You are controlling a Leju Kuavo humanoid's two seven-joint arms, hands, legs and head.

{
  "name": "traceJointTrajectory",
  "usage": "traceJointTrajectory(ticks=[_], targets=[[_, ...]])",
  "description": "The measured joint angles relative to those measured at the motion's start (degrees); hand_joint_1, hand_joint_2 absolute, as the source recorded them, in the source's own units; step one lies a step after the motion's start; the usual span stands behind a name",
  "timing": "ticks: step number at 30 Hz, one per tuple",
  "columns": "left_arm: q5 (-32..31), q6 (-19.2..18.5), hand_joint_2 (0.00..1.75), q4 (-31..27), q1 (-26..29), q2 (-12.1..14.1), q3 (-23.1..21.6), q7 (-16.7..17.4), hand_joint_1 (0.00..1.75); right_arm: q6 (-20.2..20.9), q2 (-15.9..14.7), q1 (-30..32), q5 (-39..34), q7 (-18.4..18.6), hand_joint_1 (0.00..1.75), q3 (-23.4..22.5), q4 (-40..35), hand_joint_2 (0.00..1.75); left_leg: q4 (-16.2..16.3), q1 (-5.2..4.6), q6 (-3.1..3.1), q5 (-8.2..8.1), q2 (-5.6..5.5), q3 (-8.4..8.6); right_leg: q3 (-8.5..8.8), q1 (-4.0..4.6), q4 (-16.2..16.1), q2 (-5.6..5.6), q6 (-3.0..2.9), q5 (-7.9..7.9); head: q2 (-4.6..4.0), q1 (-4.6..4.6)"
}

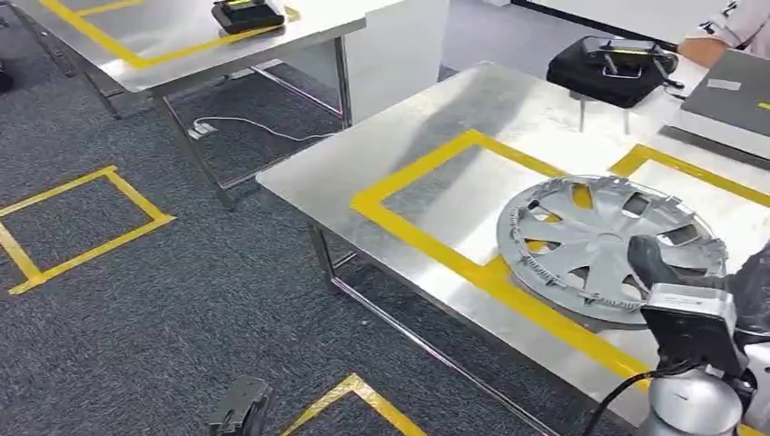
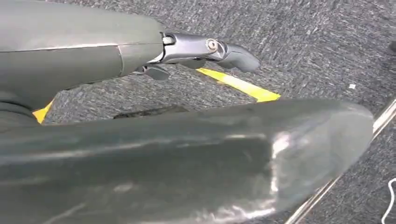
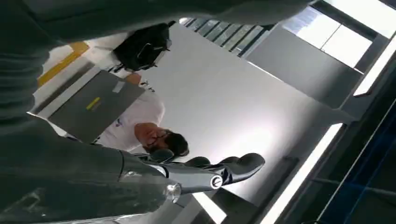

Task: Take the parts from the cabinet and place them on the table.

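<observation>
The silver wheel cover [image 1: 610, 245] lies flat on the steel surface [image 1: 427, 136], spoked face up, round so with no long axis, straddling the yellow tape outline [image 1: 472, 268]. My right hand [image 1: 676, 286] is held up in the air, clear of it; my fingers [image 3: 233, 168] do not grip it, and they look extended. My left hand [image 2: 205, 49] hangs over grey carpet [image 2: 303, 42], fingers apart, holding nothing. A person [image 3: 140, 123] sits beyond, beside a black case [image 1: 610, 65].
</observation>
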Motion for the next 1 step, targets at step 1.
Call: traceJointTrajectory(ticks=[1], targets=[[-0.02, -0.02, 0.0, 0.0, 0.14, -0.04, 0.0, 0.0, 0.0, -0.2, 0.0, 0.16, 0.15, 0.11, 0.0, 0.48, -0.02, 0.0, 0.0, 0.01, 0.04, -0.03, 0.0, -0.03, -2.1, -0.11, 5.19, -0.42, 0.2, -2.73, -0.02, -0.04]])
